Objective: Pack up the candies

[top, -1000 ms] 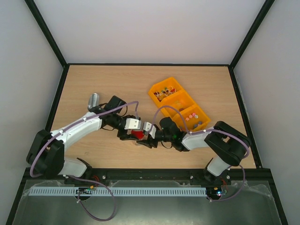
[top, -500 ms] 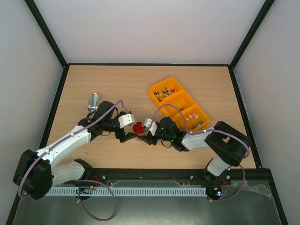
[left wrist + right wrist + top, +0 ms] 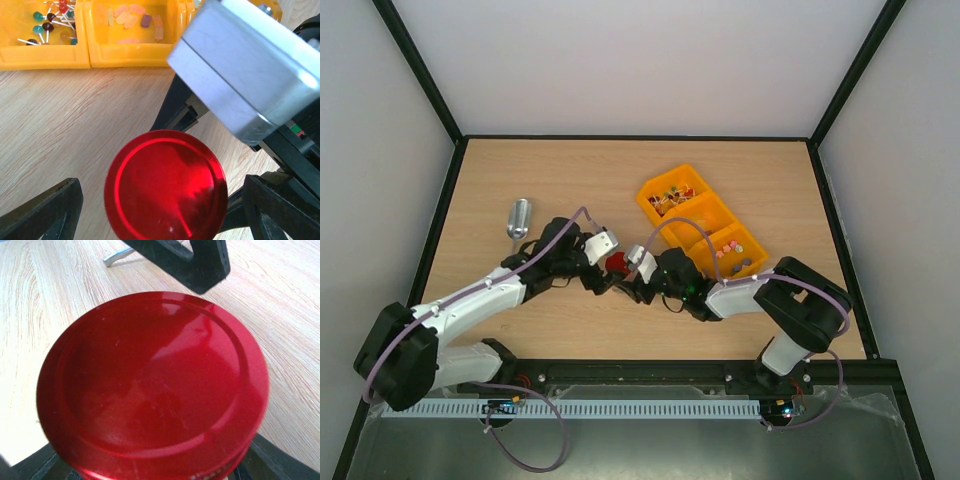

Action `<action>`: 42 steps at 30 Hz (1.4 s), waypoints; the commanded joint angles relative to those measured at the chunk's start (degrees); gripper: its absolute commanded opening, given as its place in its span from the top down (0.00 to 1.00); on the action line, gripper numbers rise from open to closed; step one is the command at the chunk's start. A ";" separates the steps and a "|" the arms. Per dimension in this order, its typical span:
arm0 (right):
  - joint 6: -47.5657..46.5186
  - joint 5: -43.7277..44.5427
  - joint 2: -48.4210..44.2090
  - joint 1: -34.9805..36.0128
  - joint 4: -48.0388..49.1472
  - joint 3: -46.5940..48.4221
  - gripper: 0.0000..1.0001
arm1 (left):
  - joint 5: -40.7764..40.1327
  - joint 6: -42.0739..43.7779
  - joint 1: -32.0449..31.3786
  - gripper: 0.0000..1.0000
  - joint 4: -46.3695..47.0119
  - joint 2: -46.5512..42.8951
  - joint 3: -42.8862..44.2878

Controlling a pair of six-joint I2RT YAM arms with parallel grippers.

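We saw the candies (image 3: 732, 248) lying in the end compartment of the orange tray (image 3: 672, 216) nearest the right arm's base, apart from the lid (image 3: 617, 264); stick sweets (image 3: 669, 196) filled the far compartment, and the middle one looked bare from above. A metal scoop (image 3: 519, 218) lay on the surface (image 3: 520, 170) to the left, just beyond the left arm. The right arm's wrist stretched between lid and tray, and in the left wrist view its grey body (image 3: 240, 65) hid the tray's right end. The red lid sat between the two arms, raised off the surface; the right fingers (image 3: 285, 467) were clamped on it from both sides, and it filled the right wrist view so fully that we could not tell what lay beneath it. The left fingers (image 3: 55, 210) stood wide apart, one on each side of the lid and touching nothing.

A second before, the left fingers had sat right over the lid, and both arms met nearer the bases; since then the lid had travelled a little farther from the bases in the right fingers' grip, the left fingers had let go and spread, and the left arm had swung back towards its own side; the scoop, then partly covered by that arm, showed whole; the tray had kept its place.
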 commanded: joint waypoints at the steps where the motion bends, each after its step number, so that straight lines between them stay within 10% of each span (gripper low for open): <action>1: 0.70 1.43 1.16 0.25 -0.16 1.27 0.48 | -2.42 -0.14 -1.82 0.11 3.50 1.14 -0.67; 18: -0.15 -3.68 0.73 0.22 -0.29 0.79 0.48 | -1.52 7.81 -1.79 0.46 -0.62 2.31 0.01; 30: -10.00 -15.41 -2.97 0.00 -3.43 -1.80 0.52 | 20.23 41.16 2.87 0.52 -27.69 5.46 6.43; 36: -12.65 -17.94 -3.52 -0.71 -5.83 -1.62 0.54 | 21.11 55.51 3.44 0.48 -36.59 7.82 9.42; 42: -8.59 -14.30 -2.91 -0.71 -5.45 -0.86 0.54 | 19.40 38.20 3.98 0.20 -25.50 4.75 9.06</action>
